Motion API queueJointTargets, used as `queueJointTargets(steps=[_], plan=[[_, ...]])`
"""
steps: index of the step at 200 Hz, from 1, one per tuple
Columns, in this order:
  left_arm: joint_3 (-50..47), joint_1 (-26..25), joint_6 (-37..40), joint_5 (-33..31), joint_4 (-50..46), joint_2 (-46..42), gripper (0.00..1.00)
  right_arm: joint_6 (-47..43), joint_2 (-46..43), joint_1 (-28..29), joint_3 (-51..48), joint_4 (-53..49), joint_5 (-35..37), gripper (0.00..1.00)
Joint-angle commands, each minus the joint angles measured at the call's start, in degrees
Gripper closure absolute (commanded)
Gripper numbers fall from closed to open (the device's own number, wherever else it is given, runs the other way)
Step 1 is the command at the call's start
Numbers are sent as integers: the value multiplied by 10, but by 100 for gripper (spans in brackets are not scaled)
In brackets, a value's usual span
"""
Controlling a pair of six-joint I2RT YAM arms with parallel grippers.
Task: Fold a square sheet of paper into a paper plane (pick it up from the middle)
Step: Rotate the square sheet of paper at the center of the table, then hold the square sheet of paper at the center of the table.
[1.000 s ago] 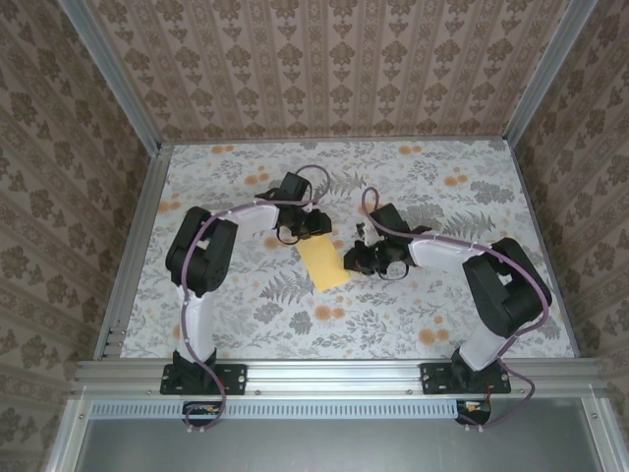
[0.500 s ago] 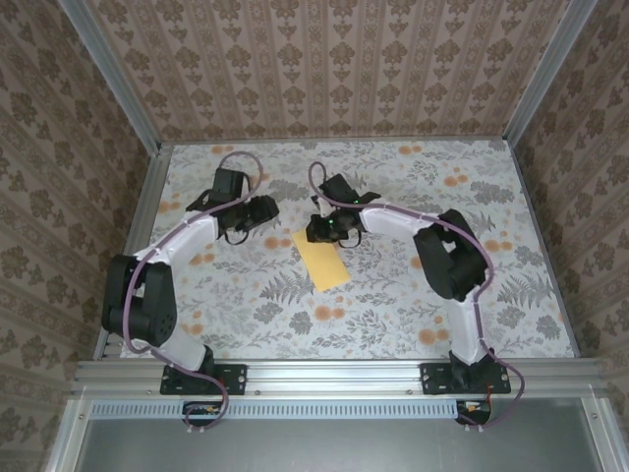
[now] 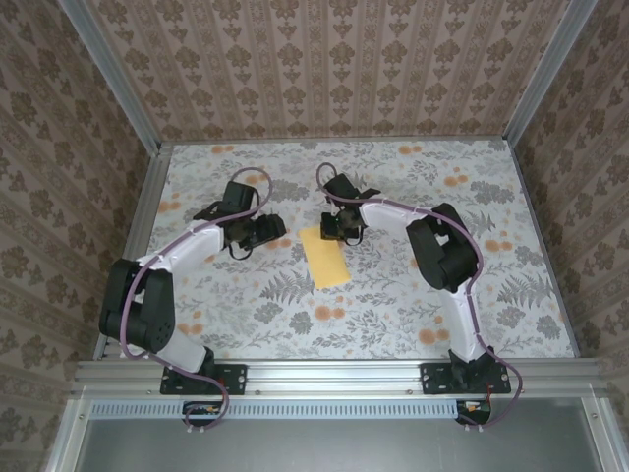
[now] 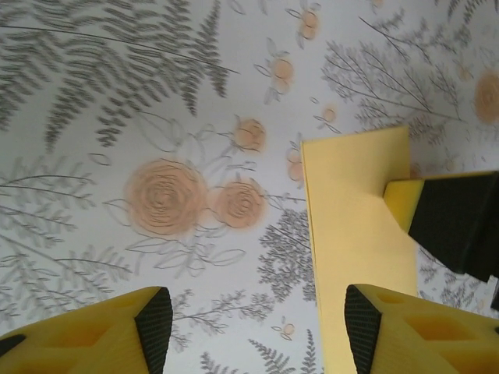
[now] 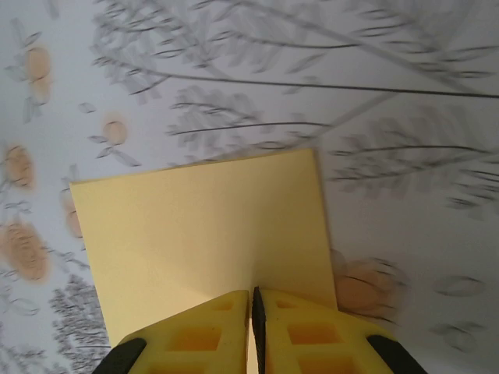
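Note:
The square sheet of paper [image 3: 327, 258], yellow-orange and folded to a narrow rectangle, lies flat on the cloth at centre. My right gripper [image 3: 335, 233] is at its far end, shut, with the fingertips resting on the sheet [image 5: 203, 234]; the right wrist view has the two pads pressed together [image 5: 253, 292], and I cannot tell if any paper is pinched. My left gripper [image 3: 271, 229] stands just left of the sheet, open [image 4: 257, 312] and empty. One of its fingers [image 4: 362, 319] overlaps the paper's edge [image 4: 355, 202]; the other is over bare cloth.
A grey floral cloth [image 3: 413, 295] with orange flower prints covers the table. Aluminium rails [image 3: 133, 246] and patterned walls close in the left, right and back. Both arms' elbows stick out towards the sides.
The left gripper has let go, opened wide and swung off to the sheet's left. The right gripper has moved from the paper's right side to its far end, still shut.

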Motion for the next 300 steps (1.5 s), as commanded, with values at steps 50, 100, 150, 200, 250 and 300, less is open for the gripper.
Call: queueJointTargets(steps=[50, 100, 150, 200, 250, 300], plan=[[4, -100, -36, 36, 36, 21, 40, 115, -129, -22, -153, -22, 121, 86], [10, -195, -91, 59, 94, 53, 66, 75, -247, -63, -278, 132, -86, 84], [35, -230, -120, 79, 101, 127, 84, 76, -229, -67, -330, 182, -160, 95], [62, -233, -127, 81, 58, 169, 88, 60, -187, -68, -323, 175, -180, 98], [83, -233, -128, 77, 17, 197, 90, 46, -158, -71, -325, 176, -186, 99], [93, -230, -131, 65, -28, 216, 93, 41, -148, -83, -329, 186, -190, 99]])
